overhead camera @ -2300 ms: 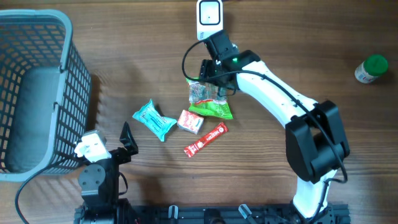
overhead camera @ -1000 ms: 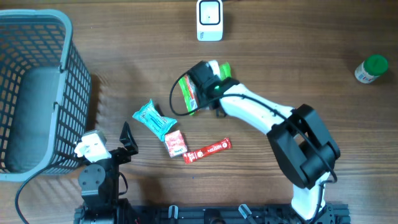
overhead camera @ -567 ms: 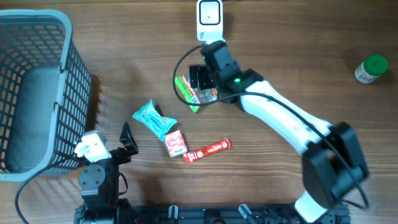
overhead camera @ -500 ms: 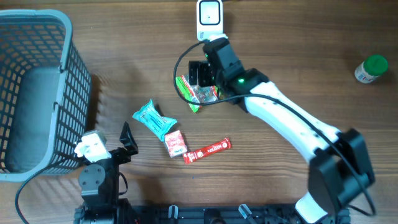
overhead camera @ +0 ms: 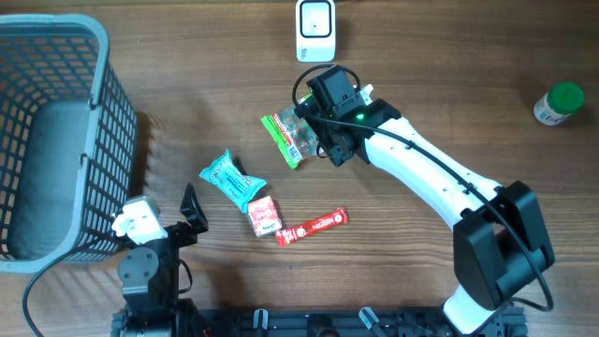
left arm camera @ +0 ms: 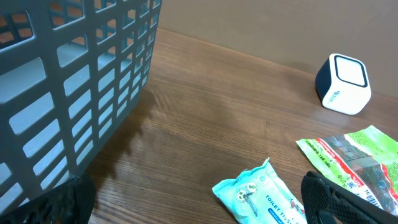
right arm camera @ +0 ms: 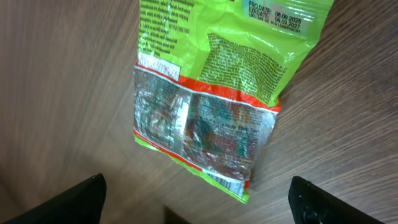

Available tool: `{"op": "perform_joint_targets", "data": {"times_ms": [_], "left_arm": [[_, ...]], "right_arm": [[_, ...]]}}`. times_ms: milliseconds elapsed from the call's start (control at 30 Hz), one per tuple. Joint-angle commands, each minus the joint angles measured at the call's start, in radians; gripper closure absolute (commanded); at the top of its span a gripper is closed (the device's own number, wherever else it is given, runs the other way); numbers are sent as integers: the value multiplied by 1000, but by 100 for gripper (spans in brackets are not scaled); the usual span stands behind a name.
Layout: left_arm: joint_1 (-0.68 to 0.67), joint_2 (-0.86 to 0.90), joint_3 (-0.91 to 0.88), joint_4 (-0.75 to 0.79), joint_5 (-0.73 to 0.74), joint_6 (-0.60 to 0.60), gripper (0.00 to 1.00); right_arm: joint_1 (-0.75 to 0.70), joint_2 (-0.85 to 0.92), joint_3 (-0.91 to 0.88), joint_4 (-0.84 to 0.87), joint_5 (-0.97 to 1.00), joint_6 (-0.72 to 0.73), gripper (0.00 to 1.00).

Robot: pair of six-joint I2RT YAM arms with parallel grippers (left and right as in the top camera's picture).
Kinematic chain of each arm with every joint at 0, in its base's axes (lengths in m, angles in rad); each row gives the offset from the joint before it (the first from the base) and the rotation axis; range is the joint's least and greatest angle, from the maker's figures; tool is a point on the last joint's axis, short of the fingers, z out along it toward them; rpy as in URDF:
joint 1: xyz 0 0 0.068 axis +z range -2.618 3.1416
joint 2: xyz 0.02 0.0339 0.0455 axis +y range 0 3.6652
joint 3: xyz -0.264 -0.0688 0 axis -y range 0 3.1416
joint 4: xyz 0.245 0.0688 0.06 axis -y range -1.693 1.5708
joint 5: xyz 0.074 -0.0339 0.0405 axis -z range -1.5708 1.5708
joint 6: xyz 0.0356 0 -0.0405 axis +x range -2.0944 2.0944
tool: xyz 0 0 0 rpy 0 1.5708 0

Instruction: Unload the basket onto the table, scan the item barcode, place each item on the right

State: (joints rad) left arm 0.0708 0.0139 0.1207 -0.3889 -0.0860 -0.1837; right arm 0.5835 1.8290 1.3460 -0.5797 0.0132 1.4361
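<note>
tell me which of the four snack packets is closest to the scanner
The green packet, lying nearest the white scanner. The teal pack, small red box and red stick all lie farther off, toward the robot's base.

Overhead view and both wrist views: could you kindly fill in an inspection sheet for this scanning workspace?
Surface: wooden table, no spills seen.
Job's things: green snack packet lying flat, small print facing up, apart from the white scanner.
Clutter: blue wipes pack, small red box, red sachet, green-capped bottle far right, grey basket at left.
Grippers: left tool open, holding nothing, beside the basket; right tool open above the packet, not gripping it.
Cables: black cable looped at the right arm's wrist.
Surroundings: plain grey wall behind the table.
</note>
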Motion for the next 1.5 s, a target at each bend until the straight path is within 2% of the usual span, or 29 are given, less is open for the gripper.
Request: {"op": "perform_joint_targets", "data": {"times_ms": [0, 233, 433, 467, 500, 633, 667, 700, 867, 1067, 1167, 1267, 1367, 1467], "left_arm": [[4, -5, -5, 4, -16, 19, 0], [4, -5, -5, 4, -16, 19, 0], [4, -5, -5, 4, -16, 19, 0], [4, -5, -5, 4, -16, 19, 0], [4, -5, -5, 4, -16, 19, 0], [4, -5, -5, 4, -16, 19, 0], [4, -5, -5, 4, -16, 19, 0], [4, -5, -5, 4, -16, 19, 0], [4, -5, -5, 4, -16, 19, 0], [4, -5, -5, 4, -16, 19, 0], [4, -5, -5, 4, -16, 19, 0], [4, -5, -5, 4, -16, 19, 0], [4, -5, -5, 4, -16, 19, 0], [4, -5, -5, 4, -16, 19, 0]], "right_arm": [[-7, 28, 0, 1, 47, 58, 0], [-52, 197, 0, 74, -97, 70, 0], [-99, 285, 0, 126, -122, -43, 0], [-99, 291, 0, 126, -124, -71, 4], [-97, 311, 0, 126, -141, -125, 15], [-97, 372, 0, 153, -233, -252, 43], [-97, 384, 0, 167, -251, -283, 72], [-98, 384, 0, 172, -248, -285, 96], [-141, 331, 13, 280, -415, -456, 95], [-219, 34, 13, 224, -487, -627, 95], [-217, -71, 13, 229, -508, -658, 95], [-216, -125, 13, 237, -508, -746, 96], [-216, -141, 13, 250, -522, -756, 95], [-214, -140, 12, 354, -528, -806, 96]]}}
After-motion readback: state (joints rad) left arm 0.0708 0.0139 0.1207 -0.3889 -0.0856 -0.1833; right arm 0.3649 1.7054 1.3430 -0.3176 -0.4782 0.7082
